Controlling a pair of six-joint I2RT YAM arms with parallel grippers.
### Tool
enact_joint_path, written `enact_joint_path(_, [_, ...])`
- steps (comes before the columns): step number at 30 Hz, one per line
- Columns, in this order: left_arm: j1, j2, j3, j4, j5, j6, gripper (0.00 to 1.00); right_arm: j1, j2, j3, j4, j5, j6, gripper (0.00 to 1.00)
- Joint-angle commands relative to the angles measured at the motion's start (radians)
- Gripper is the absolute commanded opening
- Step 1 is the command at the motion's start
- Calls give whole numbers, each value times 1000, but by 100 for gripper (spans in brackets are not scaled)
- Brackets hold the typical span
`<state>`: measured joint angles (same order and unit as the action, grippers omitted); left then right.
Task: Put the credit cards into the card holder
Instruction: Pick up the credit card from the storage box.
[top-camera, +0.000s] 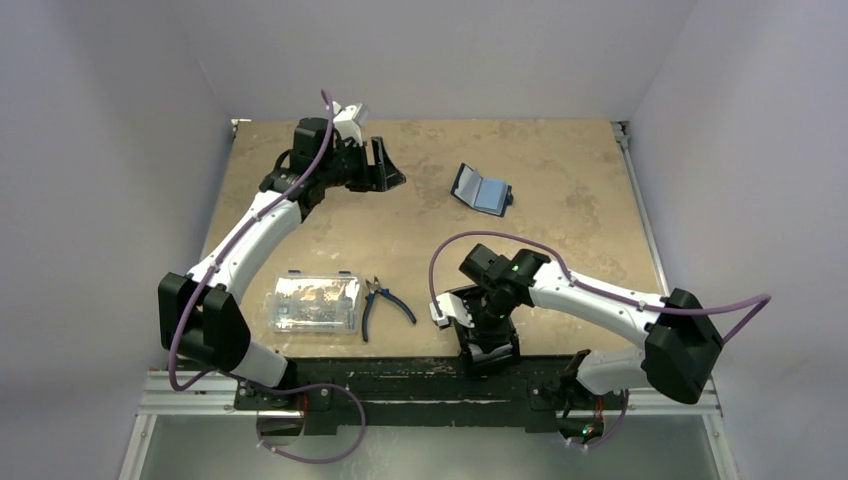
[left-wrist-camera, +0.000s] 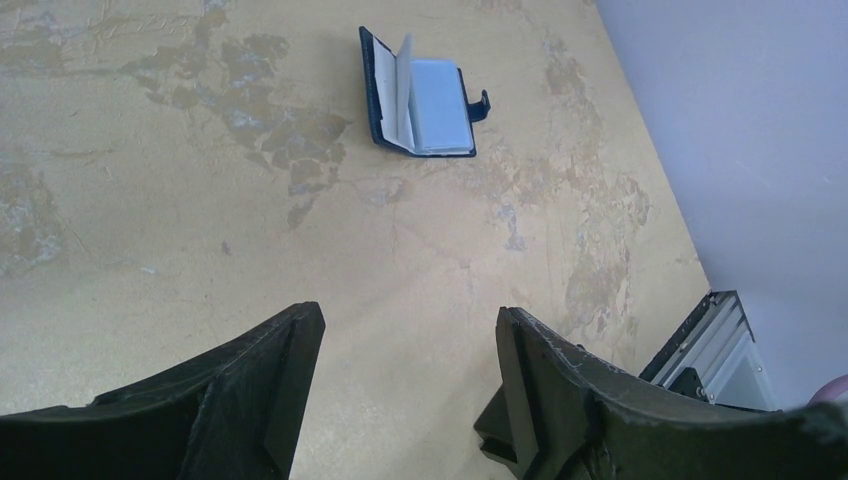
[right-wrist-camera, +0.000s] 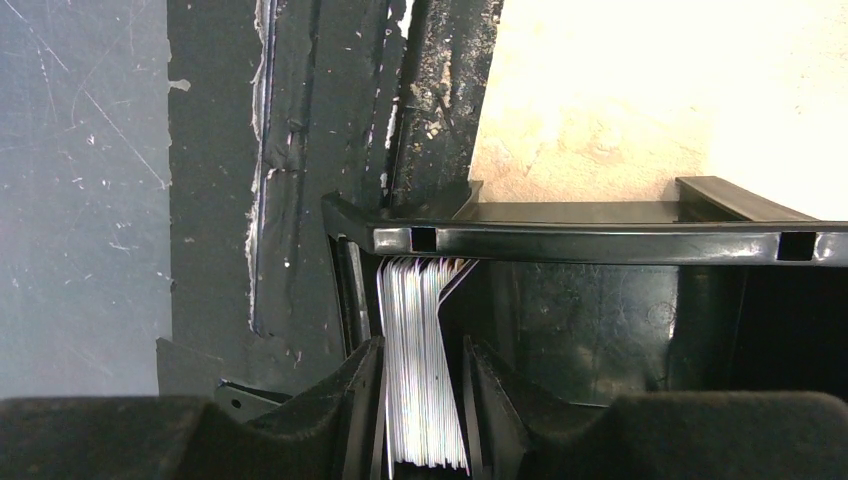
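The navy card holder (top-camera: 481, 189) lies open on the table at the back right of centre, with pale cards or sleeves on its inner faces; it also shows in the left wrist view (left-wrist-camera: 425, 93). My left gripper (top-camera: 388, 172) hangs open and empty to its left, above bare table (left-wrist-camera: 410, 325). A stack of pale credit cards (right-wrist-camera: 420, 400) stands on edge in the black tray (right-wrist-camera: 600, 240) at the near edge. My right gripper (right-wrist-camera: 425, 345) reaches down into the tray (top-camera: 455, 300), its two fingers pressed on either side of the stack.
A clear plastic box (top-camera: 313, 303) with small parts and blue-handled pliers (top-camera: 385, 300) lie at the near left. The table's right edge and metal rail (left-wrist-camera: 715, 340) show in the left wrist view. Walls enclose the table on three sides.
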<state>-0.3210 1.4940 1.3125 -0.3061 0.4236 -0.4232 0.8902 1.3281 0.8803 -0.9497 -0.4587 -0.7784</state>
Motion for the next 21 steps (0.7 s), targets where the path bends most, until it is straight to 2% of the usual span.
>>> enact_joint_path(1, [3,0,2,41,21,21,69,5,-17,-1,-16,-1,4,30])
enact_joint_path(4, [3,0,2,41,21,23,69,4,-16,0,-18,-1,3,28])
enact_joint_path(8, [3,0,2,41,21,22,69,4,-18,5,-31,-7,-10,37])
enact_joint_path(12, [3,1,2,42,23,23,69,4,-14,7,-43,-12,-26,37])
enact_joint_path(21, [3,2,1,42,23,24,69,4,-20,-4,-39,-4,-28,20])
